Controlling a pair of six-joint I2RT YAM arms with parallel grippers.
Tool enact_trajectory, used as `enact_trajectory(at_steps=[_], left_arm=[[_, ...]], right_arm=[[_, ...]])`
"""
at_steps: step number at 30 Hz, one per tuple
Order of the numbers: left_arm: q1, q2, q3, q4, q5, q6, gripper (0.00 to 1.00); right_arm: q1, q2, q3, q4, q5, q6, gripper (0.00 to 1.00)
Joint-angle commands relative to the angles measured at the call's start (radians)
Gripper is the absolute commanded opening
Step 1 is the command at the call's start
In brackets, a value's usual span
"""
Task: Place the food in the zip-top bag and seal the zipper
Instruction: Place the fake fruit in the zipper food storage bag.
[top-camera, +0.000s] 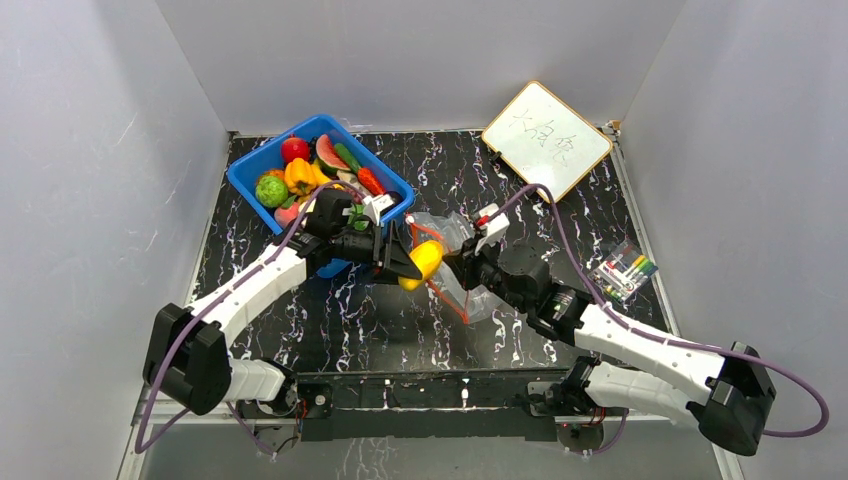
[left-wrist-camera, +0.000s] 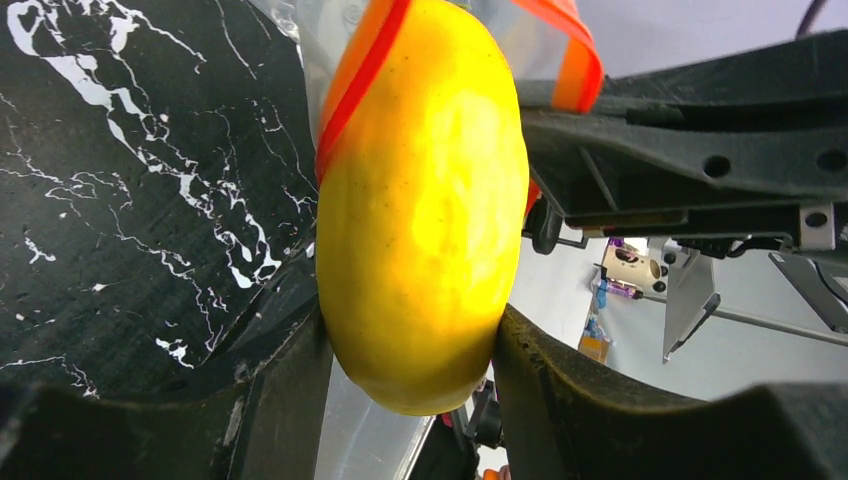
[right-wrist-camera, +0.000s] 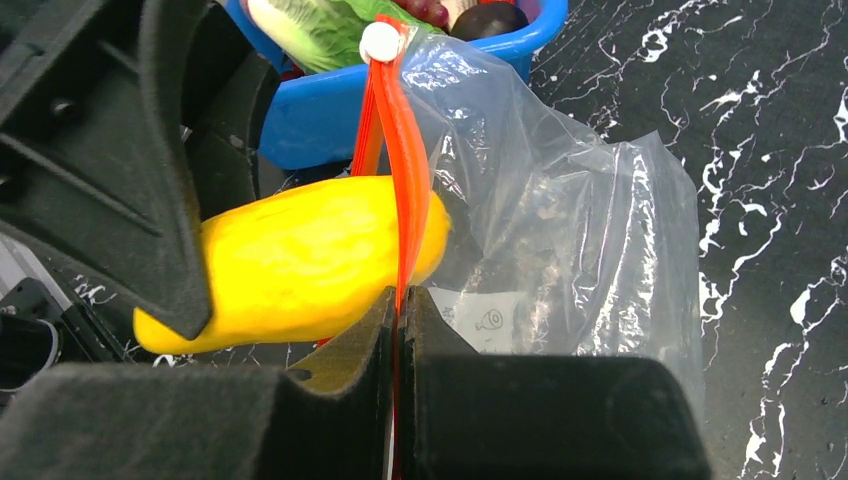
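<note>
Over the grey-walled, white-veined black tabletop (top-camera: 450, 160) my left gripper (top-camera: 408, 262) clamps a glossy yellow toy fruit (left-wrist-camera: 425, 220), my right gripper (right-wrist-camera: 400, 310) a red-orange plastic zipper (right-wrist-camera: 405, 170).

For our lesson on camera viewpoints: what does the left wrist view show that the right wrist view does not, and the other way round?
Only the left wrist view: both fingers of the left gripper pressing the sides of the yellow food.
Only the right wrist view: the right gripper shut on the zipper, the white slider, the zip-top bag with its label, and the blue bin holding lettuce.
Both: the yellow food with the zipper across it, clear bag plastic, and the black marbled table.
</note>
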Motion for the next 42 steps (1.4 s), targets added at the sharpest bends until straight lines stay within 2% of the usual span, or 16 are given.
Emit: enact_trajectory(at_steps=[1, 8, 14, 18, 21, 22, 24, 29, 35, 38, 42], left_arm=[[-0.002, 0.016, 0.046, -0.029, 0.008, -0.014, 0.2], [-0.003, 0.043, 0.099, -0.135, -0.047, 0.024, 0.21], [-0.003, 0.05, 0.118, -0.163, -0.1, 0.022, 0.26], [-0.002, 0.035, 0.119, -0.164, -0.12, 0.01, 0.5], [-0.003, 0.013, 0.137, -0.191, -0.128, 0.027, 0.61], [-0.003, 0.001, 0.146, -0.208, -0.139, 0.036, 0.71], [-0.003, -0.018, 0.155, -0.225, -0.146, 0.048, 0.74], [-0.003, -0.073, 0.188, -0.276, -0.199, 0.041, 0.76], [-0.003, -0.152, 0.212, -0.38, -0.391, 0.066, 0.73], [-0.003, -0.189, 0.156, -0.354, -0.374, 0.054, 0.71], [-0.003, -0.237, 0.047, -0.233, -0.327, 0.01, 0.66]], right_arm=[[0.034, -0.012, 0.001, 0.097, -0.01, -0.068, 0.0], [0.071, 0.015, 0.011, 0.133, -0.052, -0.102, 0.0], [0.106, 0.047, 0.035, 0.15, -0.06, -0.052, 0.0], [0.108, 0.054, 0.064, 0.093, 0.054, 0.028, 0.0], [0.108, 0.059, 0.091, 0.028, 0.127, 0.081, 0.0], [0.108, 0.06, 0.101, -0.001, 0.149, 0.097, 0.0], [0.107, 0.057, 0.113, -0.026, 0.181, 0.125, 0.0], [0.108, 0.033, 0.124, -0.063, 0.249, 0.185, 0.0], [0.108, 0.015, 0.141, -0.088, 0.291, 0.264, 0.0], [0.108, 0.013, 0.146, -0.094, 0.302, 0.312, 0.0], [0.108, 0.007, 0.157, -0.096, 0.315, 0.362, 0.0]])
